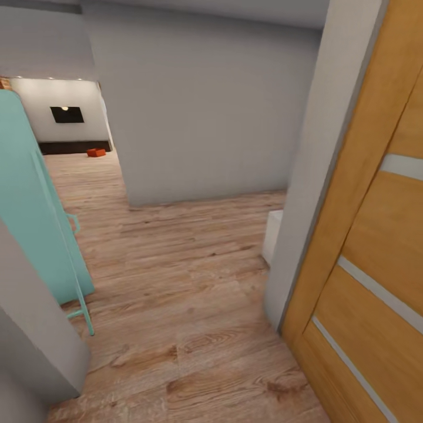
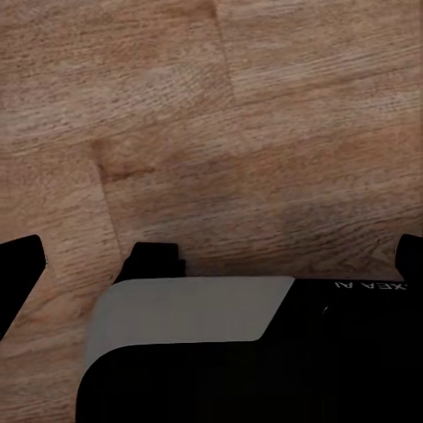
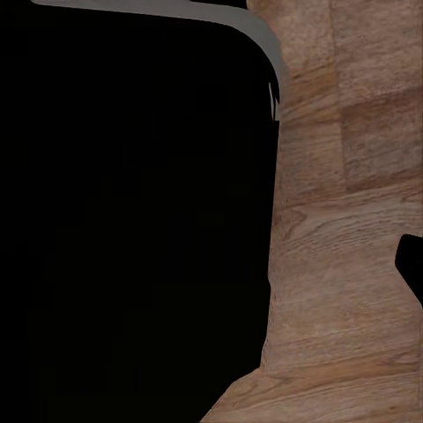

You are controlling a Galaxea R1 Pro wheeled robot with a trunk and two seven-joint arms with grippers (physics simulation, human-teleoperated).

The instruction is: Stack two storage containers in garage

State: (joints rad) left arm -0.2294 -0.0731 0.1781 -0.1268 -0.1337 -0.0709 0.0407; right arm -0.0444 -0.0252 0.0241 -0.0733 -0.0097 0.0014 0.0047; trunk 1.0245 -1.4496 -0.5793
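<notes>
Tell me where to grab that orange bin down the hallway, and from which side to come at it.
Only a hedged call from here: the storage container sits small and far off on the wood plank floor, in front of the dark cabinet. It looks low and rectangular, so coming down from above onto a long wall's rim seems likeliest. Its rim and walls are too small to judge; drive closer first.
</notes>
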